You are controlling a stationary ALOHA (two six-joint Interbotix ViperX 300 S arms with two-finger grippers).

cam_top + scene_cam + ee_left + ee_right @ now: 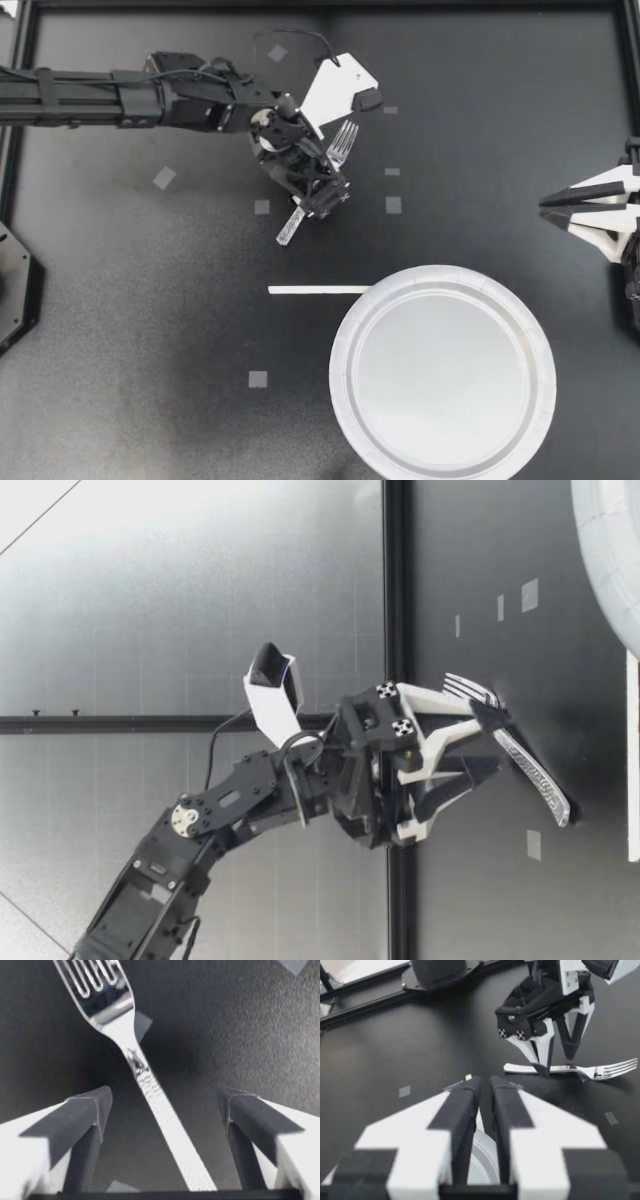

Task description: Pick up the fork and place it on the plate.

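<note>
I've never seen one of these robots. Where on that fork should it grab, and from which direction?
Probably the middle of the handle, coming straight down from above. The fork lies flat on the table, so only its narrow sides can be pinched, and the handle is slim and straight there. My left gripper hangs open over it, a finger on each side.

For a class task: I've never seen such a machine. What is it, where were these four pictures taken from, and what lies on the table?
A robot with two arms at a black table. One picture looks straight down, one across from table height, one from each wrist. A fork and a white plate lie on the table, apart. The left hand straddles the fork's handle, fingers open, gripping nothing. The right hand sits at the side, partly open and empty.
</note>
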